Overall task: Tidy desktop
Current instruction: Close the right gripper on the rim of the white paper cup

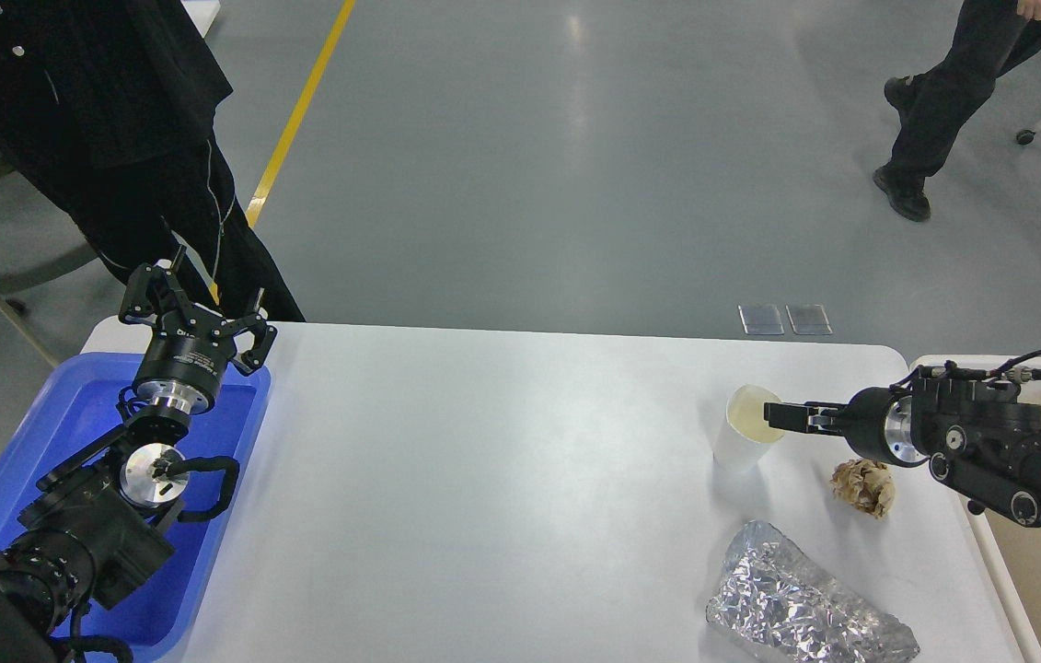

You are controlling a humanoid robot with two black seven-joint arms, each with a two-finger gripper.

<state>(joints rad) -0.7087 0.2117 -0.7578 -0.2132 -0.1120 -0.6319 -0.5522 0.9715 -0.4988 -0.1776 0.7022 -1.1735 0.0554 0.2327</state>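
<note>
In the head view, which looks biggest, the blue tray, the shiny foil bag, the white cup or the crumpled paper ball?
Largest to smallest, as they look:
1. blue tray
2. foil bag
3. white cup
4. crumpled paper ball
The cup and ball look close in size.

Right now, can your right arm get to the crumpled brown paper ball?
Probably yes. The right gripper is at the paper cup, and the crumpled paper ball lies just below that arm on the desktop, with nothing covering it.
</note>
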